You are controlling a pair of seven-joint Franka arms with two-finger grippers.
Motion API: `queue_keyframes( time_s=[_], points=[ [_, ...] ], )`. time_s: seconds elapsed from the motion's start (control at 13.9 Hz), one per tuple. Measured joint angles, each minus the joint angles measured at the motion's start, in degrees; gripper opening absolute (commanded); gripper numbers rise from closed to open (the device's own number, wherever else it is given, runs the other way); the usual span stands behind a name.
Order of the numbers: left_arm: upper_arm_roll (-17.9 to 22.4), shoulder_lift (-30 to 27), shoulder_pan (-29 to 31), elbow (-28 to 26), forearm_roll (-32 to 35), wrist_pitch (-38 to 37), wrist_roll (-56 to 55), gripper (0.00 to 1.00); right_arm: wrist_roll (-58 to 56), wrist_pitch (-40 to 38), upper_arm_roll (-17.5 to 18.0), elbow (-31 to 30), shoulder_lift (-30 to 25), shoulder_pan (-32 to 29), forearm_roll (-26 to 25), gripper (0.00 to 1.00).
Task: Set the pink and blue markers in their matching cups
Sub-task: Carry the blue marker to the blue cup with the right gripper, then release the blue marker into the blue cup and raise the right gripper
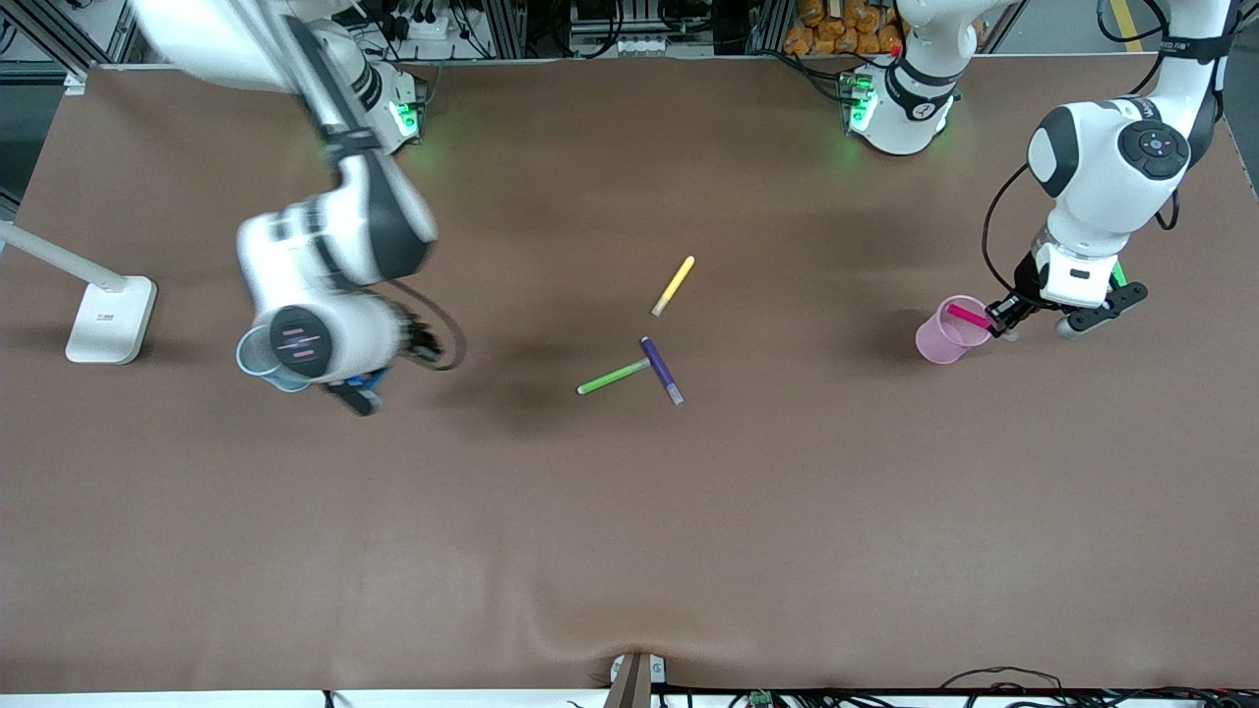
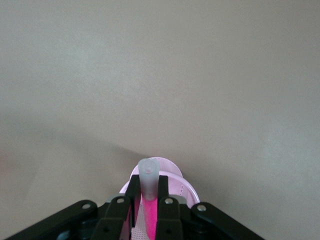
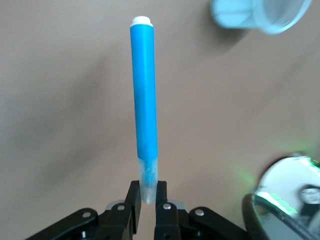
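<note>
At the frame's right, the left gripper [image 1: 1005, 322] clamps the pink marker [image 1: 970, 318], tip over the pink cup [image 1: 942, 339]. At mid-left, the right gripper [image 3: 146, 202] grips the blue marker [image 3: 144, 95] by its pale cap beside the blue cup [image 1: 258, 362].

I can't read a word from here. There's small dark print on the left arm's [image 1: 1170, 59] upper link and faint marks on the white lamp base [image 1: 110, 320], but I can't make out either one.

A robotics lab: 2 arm bases [image 1: 900, 108] bolted to a brown table [image 1: 629, 551], aluminium framing [image 1: 511, 25] alongside.
</note>
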Motion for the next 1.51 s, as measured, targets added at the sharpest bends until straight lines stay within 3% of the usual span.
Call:
queue_keyframes(
  time_s=[0.14,0.22,0.36,0.57,0.86,1.36,1.44,1.51],
  points=[
    [-0.15,0.58,-0.05,-0.15,0.0,0.0,0.0,0.18,-7.48,-5.64,-0.02,1.04,-0.56,-6.26,0.79,0.0],
    [-0.15,0.89,-0.04,-0.15,0.0,0.0,0.0,0.28,-10.99,-8.01,-0.03,1.21,-0.56,-9.04,1.8,0.0],
    [-0.17,1.2,-0.06,-0.14,0.0,0.08,0.0,1.0,-17.84,-11.65,-0.03,1.18,-0.5,-14.64,3.37,0.0],
    [-0.58,1.2,-0.05,-0.08,0.0,0.23,0.0,1.0,-25.61,-13.67,0.01,0.69,0.04,-21.52,4.1,0.0],
    [-2.2,1.11,-0.07,3.29,0.0,-1.53,-0.07,1.0,-29.76,-13.25,0.1,-1.8,2.2,-25.64,6.36,0.0],
    [-3.16,0.59,-0.11,25.73,-0.01,-29.18,0.03,1.0,-35.59,-11.31,0.11,-2.24,8.59,-30.24,9.91,0.02],
    [-3.6,0.6,-0.13,29.67,-0.02,-33.77,0.03,1.0,-36.02,-10.99,0.11,-2.24,9.03,-30.39,10.03,0.4],
    [-4.29,0.62,-0.14,33.22,-0.02,-37.53,0.03,1.0,-36.42,-10.75,0.15,-2.24,9.3,-30.4,10.07,0.91]
  ],
)
